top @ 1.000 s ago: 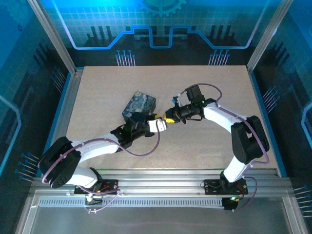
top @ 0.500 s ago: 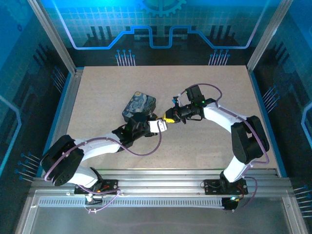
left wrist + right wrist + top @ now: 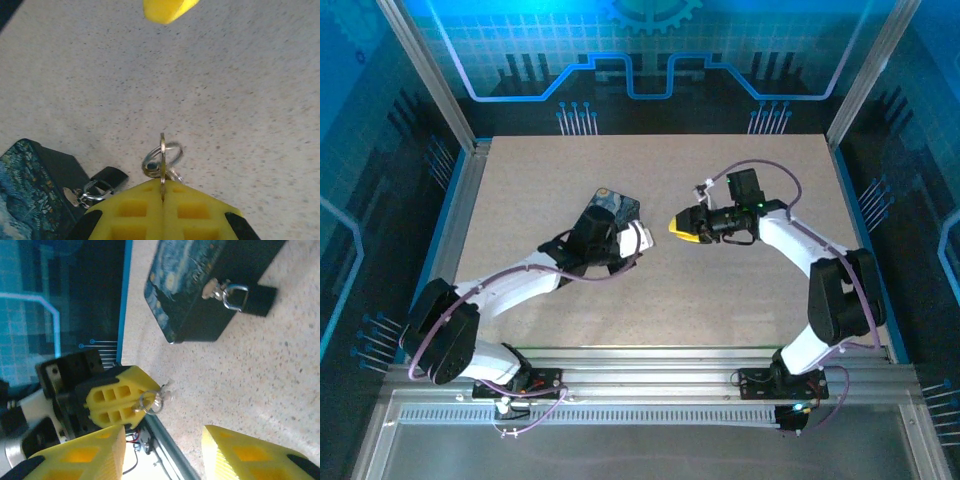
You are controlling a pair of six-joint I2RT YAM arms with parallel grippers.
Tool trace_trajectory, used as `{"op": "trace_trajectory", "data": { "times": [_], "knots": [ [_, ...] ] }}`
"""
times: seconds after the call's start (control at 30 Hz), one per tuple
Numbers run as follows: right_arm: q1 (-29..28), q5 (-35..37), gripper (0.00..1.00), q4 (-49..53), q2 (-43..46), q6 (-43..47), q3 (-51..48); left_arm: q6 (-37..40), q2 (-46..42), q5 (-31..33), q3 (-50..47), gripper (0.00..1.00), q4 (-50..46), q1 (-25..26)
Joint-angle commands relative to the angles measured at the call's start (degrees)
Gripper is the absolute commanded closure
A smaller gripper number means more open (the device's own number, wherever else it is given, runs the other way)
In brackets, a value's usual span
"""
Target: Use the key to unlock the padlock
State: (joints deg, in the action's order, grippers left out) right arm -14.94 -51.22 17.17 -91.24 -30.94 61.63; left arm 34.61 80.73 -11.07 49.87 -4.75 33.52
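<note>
**Key gripped in left jaws; padlock on tin hasp, not engaged**

Left gripper (image 3: 162, 191): the jaws are pressed together on the key (image 3: 162, 150). The key stands edge-on and projects forward from between the yellow fingertips. A wire ring (image 3: 163, 159) hangs on the key just ahead of the tips. The right wrist view shows the same grip, with the key (image 3: 164, 390) and ring at the front of the left gripper (image 3: 149, 396).

Right gripper (image 3: 164, 440): the jaws stand wide apart with nothing between them. In the top view it (image 3: 678, 226) faces the left gripper (image 3: 645, 240) across a stretch of bare table (image 3: 740, 300), and the two are apart. One of its yellow fingertips (image 3: 167, 9) shows well ahead of the left jaws.

Padlock (image 3: 107, 180): it hangs on the tin's hasp just to the left of the left fingertips, level with them and behind the key's tip. The key does not touch it. Seen ahead of the open right jaws, the padlock (image 3: 260, 297) has its silvery shackle passed through the hasp of the tin.

Container: the dark-blue painted tin (image 3: 200, 280) rests on the table with its lid down. Its contents cannot be seen. It sits left of the left jaws (image 3: 25, 195).
</note>
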Motion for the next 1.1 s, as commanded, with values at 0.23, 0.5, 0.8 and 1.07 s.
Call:
{"op": "trace_trajectory", "data": {
  "times": [0.23, 0.5, 0.8, 1.07],
  "knots": [
    [-3.6, -11.5, 0.52, -5.5, 2.8, 29.4, -1.1, -5.1, 3.2, -22.5, 13.4, 1.00, -25.4, -6.2],
    [-7.2, -10.9, 0.51, -1.0, 0.0, 38.2, 2.6, -4.7, 4.5, -22.2, 15.3, 1.00, -27.4, -6.5],
    [-10.1, -8.7, 0.54, 3.2, -4.9, 41.7, 6.8, -5.3, 4.2, -23.2, 15.5, 1.00, -26.8, -6.5],
    [-10.9, -9.5, 0.71, 3.9, -6.5, 41.7, 7.9, -5.8, 3.1, -23.6, 14.3, 1.00, -25.8, -6.9]
  ]
}}
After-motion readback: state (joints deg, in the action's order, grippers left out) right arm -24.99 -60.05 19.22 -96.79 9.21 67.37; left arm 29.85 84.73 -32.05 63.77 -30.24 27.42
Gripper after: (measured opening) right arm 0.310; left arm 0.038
